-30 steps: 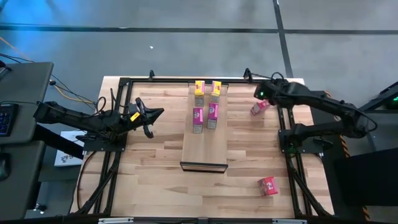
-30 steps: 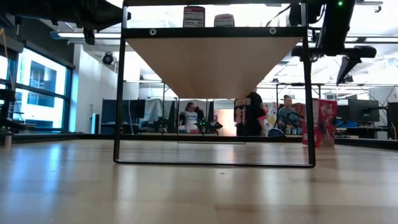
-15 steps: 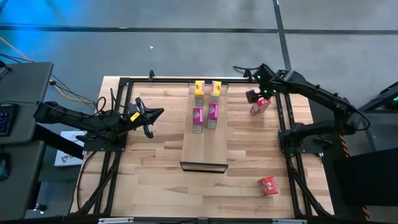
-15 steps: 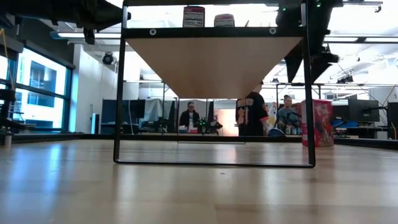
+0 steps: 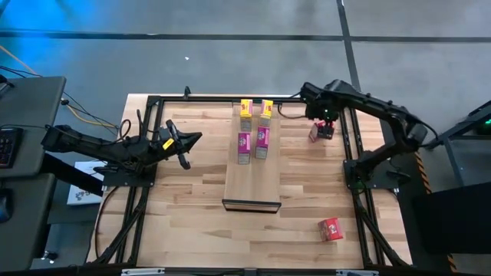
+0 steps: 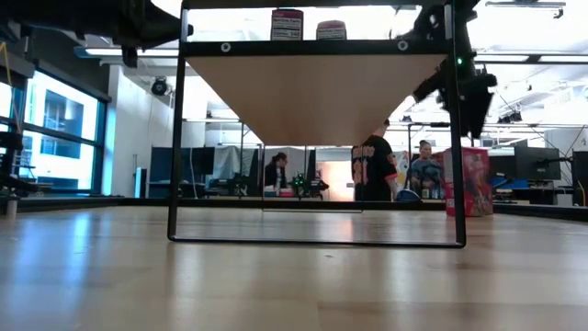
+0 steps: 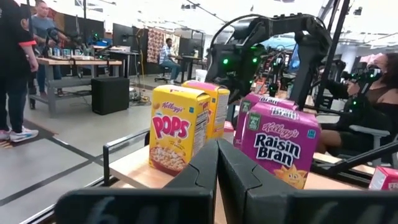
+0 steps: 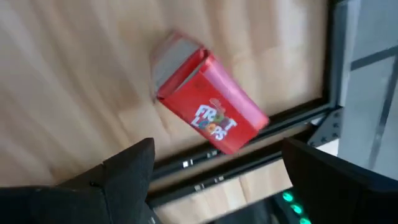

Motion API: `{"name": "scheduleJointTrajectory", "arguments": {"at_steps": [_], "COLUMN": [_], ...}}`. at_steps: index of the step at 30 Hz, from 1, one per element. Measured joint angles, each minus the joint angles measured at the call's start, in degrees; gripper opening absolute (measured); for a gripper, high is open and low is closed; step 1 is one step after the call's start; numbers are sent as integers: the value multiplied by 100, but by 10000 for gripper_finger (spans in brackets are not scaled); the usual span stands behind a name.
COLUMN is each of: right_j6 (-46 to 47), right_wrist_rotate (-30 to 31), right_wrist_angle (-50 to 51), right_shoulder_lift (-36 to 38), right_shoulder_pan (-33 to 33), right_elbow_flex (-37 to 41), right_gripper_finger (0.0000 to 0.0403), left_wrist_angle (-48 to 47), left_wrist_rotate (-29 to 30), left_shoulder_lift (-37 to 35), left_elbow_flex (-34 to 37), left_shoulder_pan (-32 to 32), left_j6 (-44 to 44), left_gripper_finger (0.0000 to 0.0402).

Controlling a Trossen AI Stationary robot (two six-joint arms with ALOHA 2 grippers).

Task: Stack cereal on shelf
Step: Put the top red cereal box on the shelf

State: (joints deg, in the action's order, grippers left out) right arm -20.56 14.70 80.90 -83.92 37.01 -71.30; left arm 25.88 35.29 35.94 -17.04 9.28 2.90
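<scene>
The shelf is a pale board on a black frame in the middle of the table. Two yellow boxes and two magenta boxes stand on it, and the left wrist view shows them too, yellow and magenta. One red box stands on the table by the frame's right rail, upright in the low view. My right gripper hovers open above it without touching it. A second red box lies near the table's near right corner. My left gripper waits shut, left of the shelf.
Black frame rails run along the table's sides, one right beside the far red box. The shelf's legs stand on the tabletop. Bare wood lies on both sides of the shelf. People stand in the room beyond the table.
My right arm has swung its wrist about above the far red box, first toward the shelf, then back over the box, and the gripper has come lower. No box has moved.
</scene>
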Motion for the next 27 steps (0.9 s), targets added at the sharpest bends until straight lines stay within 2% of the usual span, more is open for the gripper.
{"name": "scheduleJointTrajectory", "arguments": {"at_steps": [3,5,8,14,23,27], "right_j6": [-481,-654,-834,-1169,-1291,-1293], "right_wrist_rotate": [32,257,571,738,644,603], "right_wrist_angle": [109,74,-40,-178,-246,-212], "right_shoulder_lift": [-238,-380,-578,-900,-1303,-1426], "right_shoulder_pan": [-45,-88,-118,-118,-103,-105], "right_elbow_flex": [103,143,167,169,171,171], "right_gripper_finger": [327,327,327,327,324,295], "left_wrist_angle": [-107,-108,-108,-109,-148,-187], "left_wrist_rotate": [2,11,13,13,11,11], "left_shoulder_lift": [3,3,3,3,3,5], "left_elbow_flex": [0,0,0,0,0,0], "left_shoulder_pan": [0,0,0,0,0,0], "left_j6": [83,91,91,95,109,150], "left_gripper_finger": [0,0,0,0,0,0]}}
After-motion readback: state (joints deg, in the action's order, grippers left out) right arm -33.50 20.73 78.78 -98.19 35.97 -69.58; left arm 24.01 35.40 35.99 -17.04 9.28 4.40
